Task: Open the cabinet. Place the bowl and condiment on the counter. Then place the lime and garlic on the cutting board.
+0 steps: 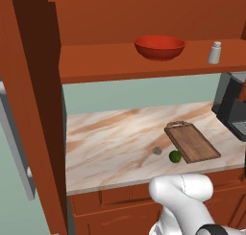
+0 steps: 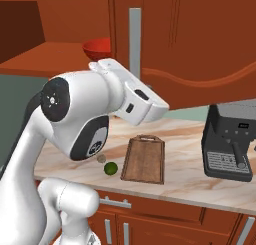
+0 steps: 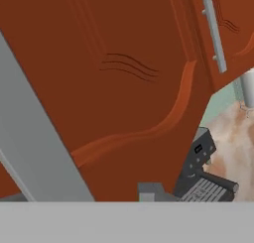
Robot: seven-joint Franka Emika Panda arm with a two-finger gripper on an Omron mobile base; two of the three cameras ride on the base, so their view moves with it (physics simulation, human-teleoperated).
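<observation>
Fingers (image 3: 147,191) right at the cabinet door's grey handle (image 3: 37,148), grip unclear; could slip, leaving the door (image 3: 114,78) half-open.

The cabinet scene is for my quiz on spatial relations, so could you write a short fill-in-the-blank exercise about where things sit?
1. The red bowl sits on the cabinet's ____.
2. On that shelf, the condiment stands to the bowl's ____ in the left base view.
3. The lime lies on the counter, beside the ____ board.
4. The garlic rests on the ____, not on the cutting board.

Missing words: shelf; right; cutting; counter
</observation>
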